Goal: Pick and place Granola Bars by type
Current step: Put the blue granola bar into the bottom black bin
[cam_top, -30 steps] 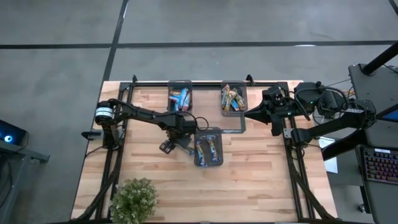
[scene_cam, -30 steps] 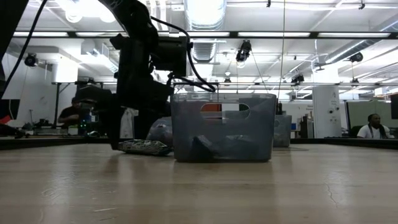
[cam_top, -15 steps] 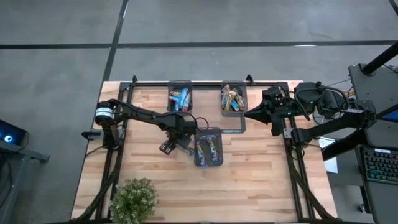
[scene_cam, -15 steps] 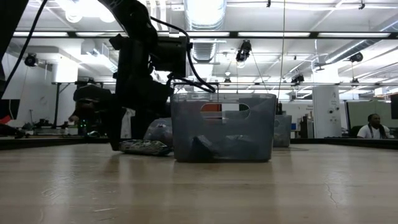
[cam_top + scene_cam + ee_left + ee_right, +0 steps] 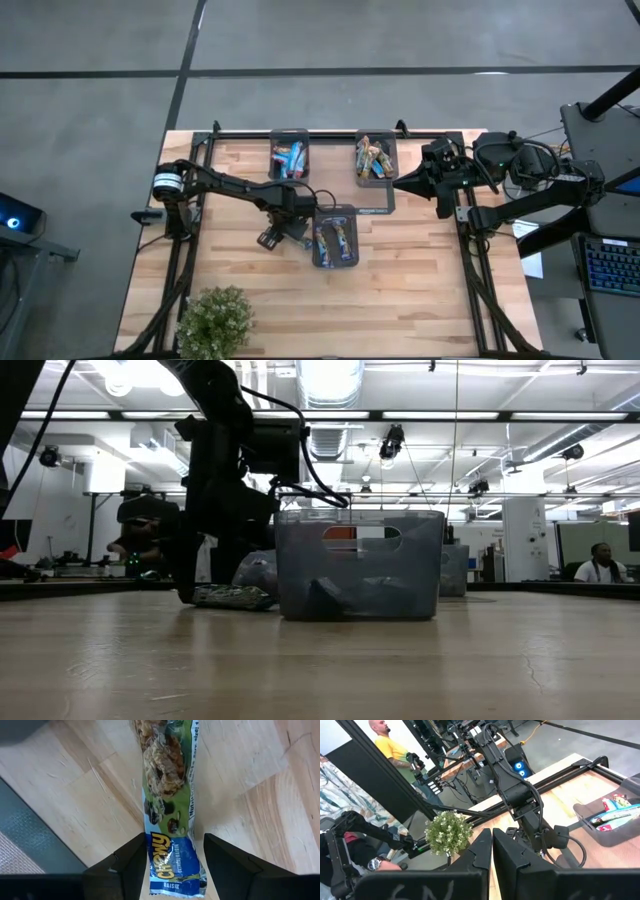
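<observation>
Left of the middle tray (image 5: pixel 335 240), the left gripper (image 5: pixel 172 865) straddles a Chewy raisin granola bar (image 5: pixel 167 795) lying on the table (image 5: pixel 420 300); fingers should close squarely across its end before lifting. At the right edge, the right gripper (image 5: pixel 491 851) waits, fingers pressed together. Whether the fingers touch the wrapper is unclear.

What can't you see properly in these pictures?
- Bar between the left gripper fingers: its far end is cut off by the left wrist view's edge.
- Whether the fingers touch the bar yet: cannot tell.
- Wrappers in the trays: too small to read in the high view.
- Back trays: hidden behind the front bin in the low view.
</observation>
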{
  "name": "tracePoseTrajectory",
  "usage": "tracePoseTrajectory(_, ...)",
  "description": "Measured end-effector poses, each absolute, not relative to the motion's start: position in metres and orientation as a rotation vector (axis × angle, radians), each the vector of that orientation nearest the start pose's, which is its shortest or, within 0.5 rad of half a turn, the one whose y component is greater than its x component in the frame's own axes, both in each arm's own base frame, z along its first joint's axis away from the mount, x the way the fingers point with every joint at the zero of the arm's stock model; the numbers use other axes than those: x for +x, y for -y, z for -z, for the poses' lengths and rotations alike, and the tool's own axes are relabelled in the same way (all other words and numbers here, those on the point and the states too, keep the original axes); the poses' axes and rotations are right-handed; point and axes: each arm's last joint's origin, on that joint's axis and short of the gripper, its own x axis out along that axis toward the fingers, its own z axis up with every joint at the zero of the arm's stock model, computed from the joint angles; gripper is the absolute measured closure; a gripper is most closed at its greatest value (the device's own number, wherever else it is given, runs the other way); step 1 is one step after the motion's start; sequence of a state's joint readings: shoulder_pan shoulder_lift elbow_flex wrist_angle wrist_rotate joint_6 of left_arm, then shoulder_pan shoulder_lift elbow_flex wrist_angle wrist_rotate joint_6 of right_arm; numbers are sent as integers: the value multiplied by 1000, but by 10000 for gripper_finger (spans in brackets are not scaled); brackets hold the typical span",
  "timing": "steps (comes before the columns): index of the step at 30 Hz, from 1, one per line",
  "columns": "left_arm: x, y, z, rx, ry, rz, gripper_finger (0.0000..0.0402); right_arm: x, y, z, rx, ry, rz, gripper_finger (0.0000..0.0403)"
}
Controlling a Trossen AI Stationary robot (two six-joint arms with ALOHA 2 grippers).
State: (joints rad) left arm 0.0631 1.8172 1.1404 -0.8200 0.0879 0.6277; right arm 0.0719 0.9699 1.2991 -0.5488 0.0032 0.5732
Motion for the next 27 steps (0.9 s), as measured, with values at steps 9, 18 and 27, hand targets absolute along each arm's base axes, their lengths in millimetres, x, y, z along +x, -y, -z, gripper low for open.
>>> tracePoseTrajectory(9, 320, -18, -156, 391, -1425, 482, 232, 177, -13, -436, 562, -233, -4, 394)
tracePoseTrajectory(18, 320, -18, -156, 382, -1427, 475, 286, 177, -13, -436, 562, -233, -4, 394)
tracePoseTrajectory(27, 320, -17, -156, 375, -1428, 470, 310, 177, -13, -436, 562, -233, -4, 394)
